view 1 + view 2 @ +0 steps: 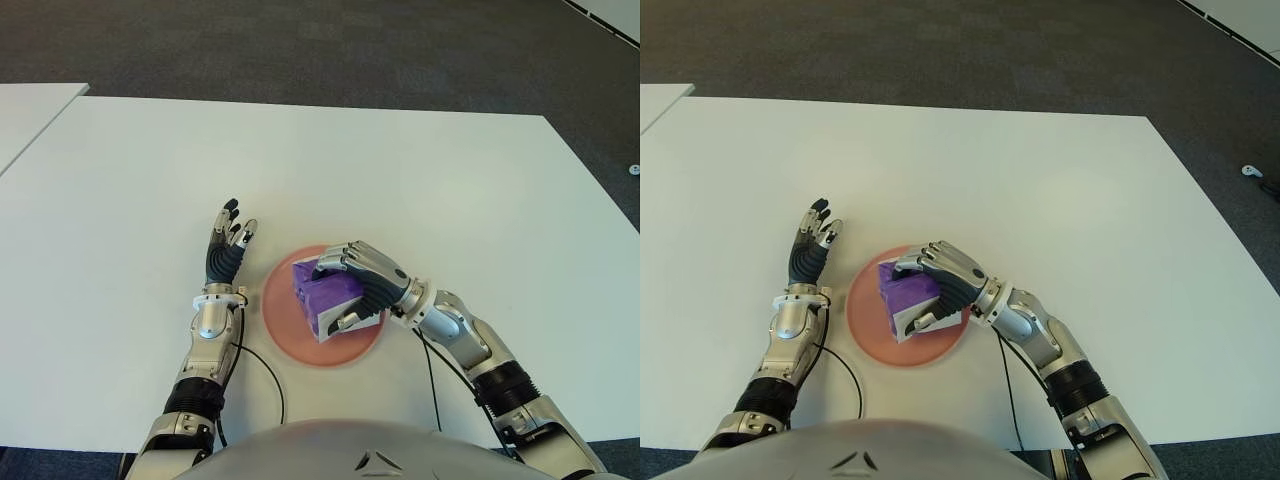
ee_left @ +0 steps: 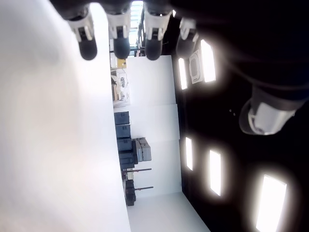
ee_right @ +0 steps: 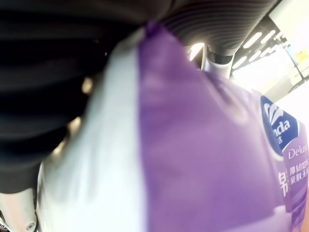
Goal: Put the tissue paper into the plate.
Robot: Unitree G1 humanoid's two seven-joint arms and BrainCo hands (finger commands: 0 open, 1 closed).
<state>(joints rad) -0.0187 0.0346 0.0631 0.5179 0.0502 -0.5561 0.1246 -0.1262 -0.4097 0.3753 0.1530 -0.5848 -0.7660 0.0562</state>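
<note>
Now right hand point(image 1: 362, 285) grips tissue pack point(image 1: 322, 292) over plate point(image 1: 283, 325).

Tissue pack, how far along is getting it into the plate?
Mostly done: the purple tissue pack is already over the pink plate, though actual contact can't be confirmed. In hand: the right hand is wrapped around it. Left: release and pull away. The left hand shows open beside the plate, on its left.
</note>
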